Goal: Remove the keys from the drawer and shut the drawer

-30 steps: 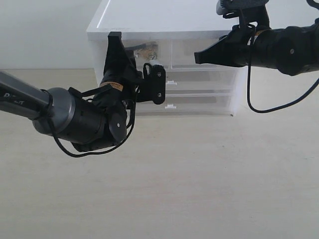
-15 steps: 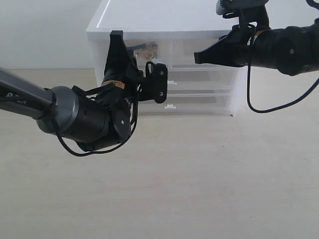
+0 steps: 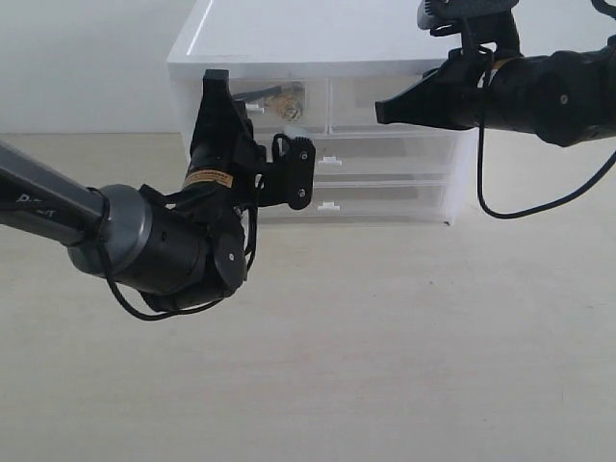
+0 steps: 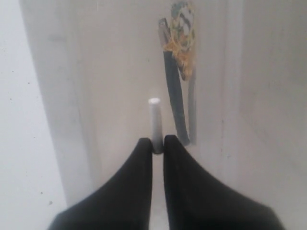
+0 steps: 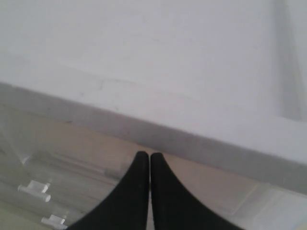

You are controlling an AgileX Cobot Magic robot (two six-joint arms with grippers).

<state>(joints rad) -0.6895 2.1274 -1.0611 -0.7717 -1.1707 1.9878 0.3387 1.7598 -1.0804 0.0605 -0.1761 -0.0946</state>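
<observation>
The drawer is the left small translucent one in the white cabinet's top row. The keys show through its front as a gold and silver bunch, and appear again in the left wrist view as keys on a dark cord. My left gripper is shut on the drawer's small white tab handle, and in the exterior view that handle shows just right of its fingers. My right gripper is shut on nothing and hovers before the top right small drawer; in its own view the right gripper sits just below the cabinet's top edge.
The white cabinet stands at the back of a pale wooden table. Below the top pair are two full-width drawers with tab handles. The right arm's black cable hangs down beside the cabinet.
My left arm has shifted a little to the left and its jaws have closed on the tab handle. More of the keys now shows. The right arm has not moved.
</observation>
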